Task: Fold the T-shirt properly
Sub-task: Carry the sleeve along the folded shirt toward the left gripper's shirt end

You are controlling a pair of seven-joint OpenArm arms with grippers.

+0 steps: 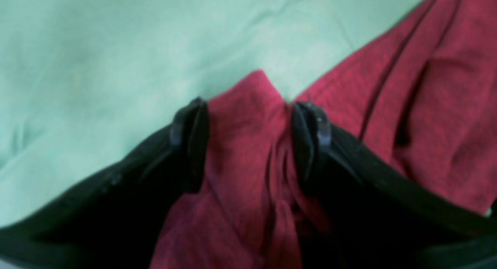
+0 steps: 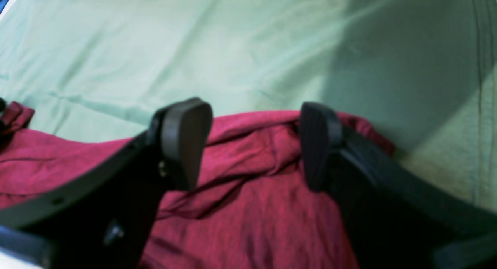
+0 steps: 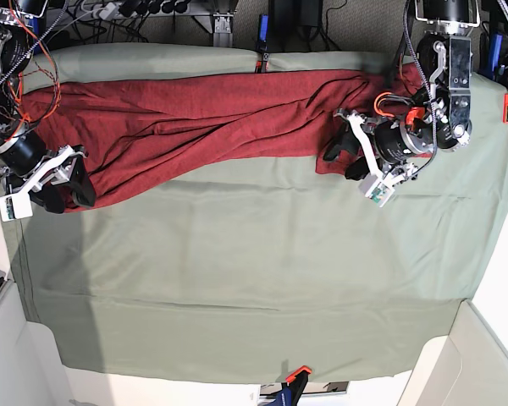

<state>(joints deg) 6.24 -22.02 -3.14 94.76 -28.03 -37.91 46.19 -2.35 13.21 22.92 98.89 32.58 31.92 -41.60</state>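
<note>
From the left wrist view we look down between the parted jaws of the left end effector [image 1: 248,141], where a peaked fold of the dark red T-shirt [image 1: 419,117] lies in the gap; the pads stand off the cloth on either side, so we judge the fabric is resting there rather than pinched, though the blur leaves any light contact unclear. Behind it runs the sage-green table cloth [image 1: 116,51], which meets the shirt's edge along a slanting line. From the right wrist view we see the right end effector [image 2: 252,144] spread wide above a rumpled end of the T-shirt [image 2: 264,207], its two pads clear of the fabric and holding nothing, with the table cloth [image 2: 194,40] stretching beyond. From the base view we find the T-shirt [image 3: 203,127] strung out as a long twisted band along the far side of the desk, the left end effector [image 3: 343,156] at one end and the right end effector [image 3: 63,186] at the other. We read that placement as deliberate: an arm posted at each extreme of the garment, jaws apart, suits taking hold and spreading it flat, since the shirt is still bunched and no fold is yet made.
</note>
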